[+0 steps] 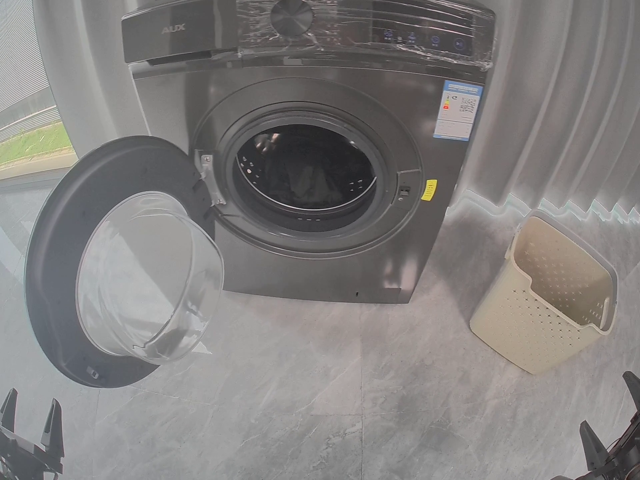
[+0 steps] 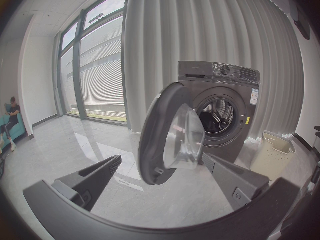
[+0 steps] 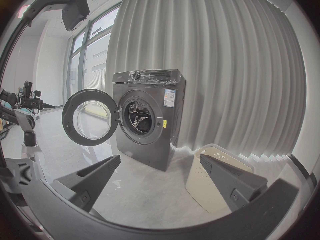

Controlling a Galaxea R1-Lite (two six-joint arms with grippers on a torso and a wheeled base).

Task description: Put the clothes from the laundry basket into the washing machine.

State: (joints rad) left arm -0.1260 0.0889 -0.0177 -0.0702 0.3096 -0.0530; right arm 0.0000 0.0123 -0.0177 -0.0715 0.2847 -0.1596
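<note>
A grey front-loading washing machine stands ahead with its round door swung wide to the left. Dark clothing lies inside the drum. A cream perforated laundry basket sits on the floor to the machine's right, and no clothes show inside it. My left gripper hangs low at the bottom left, open with nothing between its fingers. My right gripper is at the bottom right, short of the basket, also open and holding nothing. The basket lies just beyond the right fingers.
Pale pleated curtains hang behind the machine and basket. A large window runs along the left wall. Bare grey tiled floor spreads between me and the machine. The open door juts out into the left side of that floor.
</note>
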